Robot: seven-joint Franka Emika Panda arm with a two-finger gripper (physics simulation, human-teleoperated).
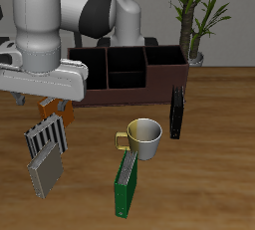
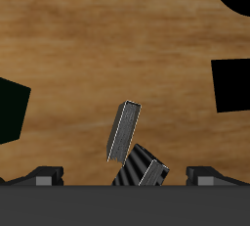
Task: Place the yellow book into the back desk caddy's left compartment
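The yellow book (image 1: 45, 175) is pale grey-tan and lies flat near the table's front edge; it also shows in the wrist view (image 2: 122, 132). The striped book (image 1: 45, 135) lies just behind it, touching or overlapping it, and shows in the wrist view (image 2: 143, 166). My gripper (image 1: 45, 105) hangs above the orange book (image 1: 50, 106), well above the table, open and empty; its fingers stand wide apart in the wrist view (image 2: 125, 177). The dark brown back desk caddy (image 1: 164, 85) stands at the back with three dark sections. The arm partly hides one end section.
A mug (image 1: 145, 137) stands mid-table. A green book (image 1: 126, 182) stands on edge in front of it. A black book (image 1: 177, 113) stands beside the caddy's end. A potted plant (image 1: 196, 20) is at the back corner.
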